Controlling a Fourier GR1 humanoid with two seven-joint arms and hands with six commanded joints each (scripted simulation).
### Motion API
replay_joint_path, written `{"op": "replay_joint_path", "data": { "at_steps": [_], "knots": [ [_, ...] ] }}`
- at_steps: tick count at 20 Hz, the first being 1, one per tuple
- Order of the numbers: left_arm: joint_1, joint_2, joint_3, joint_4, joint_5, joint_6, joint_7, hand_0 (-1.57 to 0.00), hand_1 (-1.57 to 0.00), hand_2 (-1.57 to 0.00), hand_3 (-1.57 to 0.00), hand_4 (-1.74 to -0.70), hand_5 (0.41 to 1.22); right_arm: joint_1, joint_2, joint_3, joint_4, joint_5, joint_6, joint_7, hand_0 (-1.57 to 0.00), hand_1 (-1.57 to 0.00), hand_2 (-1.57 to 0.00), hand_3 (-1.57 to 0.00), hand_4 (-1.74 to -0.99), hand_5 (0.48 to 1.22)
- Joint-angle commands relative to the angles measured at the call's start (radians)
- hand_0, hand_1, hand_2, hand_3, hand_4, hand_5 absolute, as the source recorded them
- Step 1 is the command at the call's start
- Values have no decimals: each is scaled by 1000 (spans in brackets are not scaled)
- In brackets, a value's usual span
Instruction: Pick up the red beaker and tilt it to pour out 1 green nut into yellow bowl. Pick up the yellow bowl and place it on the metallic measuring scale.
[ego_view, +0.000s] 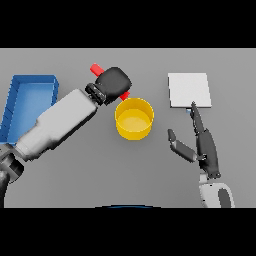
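My left hand (114, 83) is shut on the red beaker (96, 68), which is tilted over the far left rim of the yellow bowl (134, 118). Only the beaker's two red ends show past the hand. The bowl stands upright at the table's middle. I cannot make out a green nut. The metallic measuring scale (189, 90) lies flat at the far right of the bowl. My right hand (205, 146) is open, with straight fingers pointing toward the scale's near edge, to the right of the bowl and apart from it.
A blue tray (30, 103) stands at the far left, beside my left forearm. Bare grey table lies in front of the bowl and between the bowl and the scale.
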Motion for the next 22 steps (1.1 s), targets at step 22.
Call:
{"op": "replay_joint_path", "data": {
  "at_steps": [22],
  "knots": [
    [-305, -76, -505, 153, -266, -28, -79, -1571, -1571, -1571, -1571, -1725, 1221, -14, -9, 3, 0, 61, -42, 10, 1, 1, 1, 1, -1155, 637]
  ]
}}
